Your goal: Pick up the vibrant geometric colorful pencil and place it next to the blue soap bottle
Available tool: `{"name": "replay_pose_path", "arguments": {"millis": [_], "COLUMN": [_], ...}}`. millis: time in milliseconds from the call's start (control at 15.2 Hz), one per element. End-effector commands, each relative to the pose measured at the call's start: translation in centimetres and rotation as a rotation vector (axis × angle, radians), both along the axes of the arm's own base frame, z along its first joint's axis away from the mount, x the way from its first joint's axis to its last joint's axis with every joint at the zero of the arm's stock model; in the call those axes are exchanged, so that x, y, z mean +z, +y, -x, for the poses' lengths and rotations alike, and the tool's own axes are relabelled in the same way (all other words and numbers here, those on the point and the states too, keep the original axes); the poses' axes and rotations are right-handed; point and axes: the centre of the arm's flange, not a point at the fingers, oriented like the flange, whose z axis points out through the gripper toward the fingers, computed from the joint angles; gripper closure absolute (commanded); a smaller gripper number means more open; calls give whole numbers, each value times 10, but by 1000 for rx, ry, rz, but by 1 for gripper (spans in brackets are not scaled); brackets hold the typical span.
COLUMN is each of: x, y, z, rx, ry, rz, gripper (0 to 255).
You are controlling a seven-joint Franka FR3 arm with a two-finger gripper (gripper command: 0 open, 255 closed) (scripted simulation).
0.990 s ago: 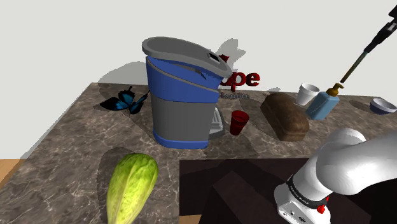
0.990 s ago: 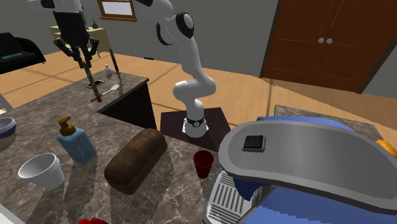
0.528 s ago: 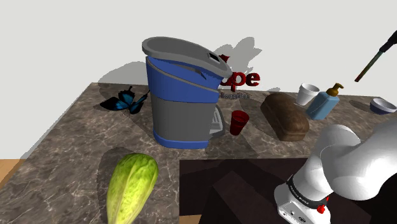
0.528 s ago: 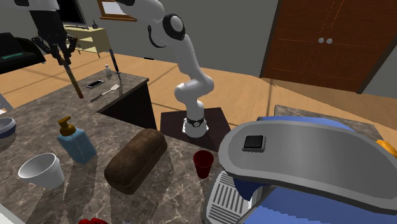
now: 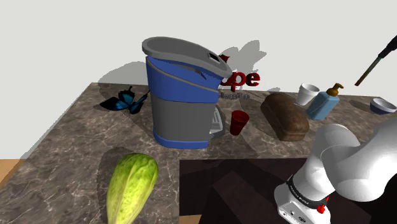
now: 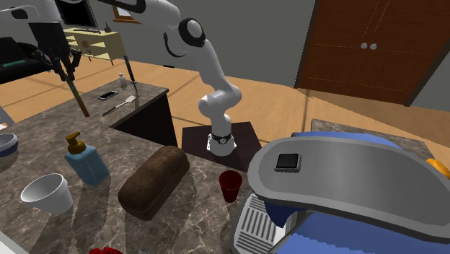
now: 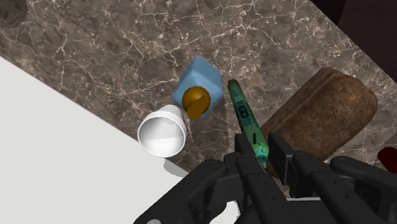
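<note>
My gripper [image 6: 61,63] is shut on the pencil [image 6: 76,94], a green patterned stick that hangs tilted, high above the counter. In the shoulder view the pencil [image 5: 374,63] is up and to the right of the blue soap bottle [image 5: 324,103]. In the wrist view the pencil [image 7: 245,121] is clasped in my gripper [image 7: 263,153], its tip pointing close beside the soap bottle [image 7: 205,79] with its brown pump. The soap bottle [image 6: 86,162] stands upright between a white cup and a bread loaf.
The white cup [image 5: 308,94] and brown bread loaf [image 5: 285,116] flank the bottle. A bowl [image 5: 383,105] sits at the shoulder view's right. A red cup [image 5: 239,122], a blue-grey coffee machine [image 5: 184,95], a lettuce [image 5: 132,188] and a butterfly figure [image 5: 125,100] lie further left.
My gripper has carried the pencil toward the second exterior view's left and to the right and slightly lower in the shoulder view, away from over the bottle's pump. It has moved little in the last half second.
</note>
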Motion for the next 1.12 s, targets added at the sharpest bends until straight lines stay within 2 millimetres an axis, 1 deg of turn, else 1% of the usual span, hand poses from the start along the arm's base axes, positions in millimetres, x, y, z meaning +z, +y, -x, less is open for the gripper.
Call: {"name": "replay_pose_path", "arguments": {"millis": [0, 1056], "x": [-11, -96], "y": [0, 0], "z": [1, 1], "rx": [0, 0], "ry": [0, 0], "rz": [0, 0], "gripper": [255, 255]}}
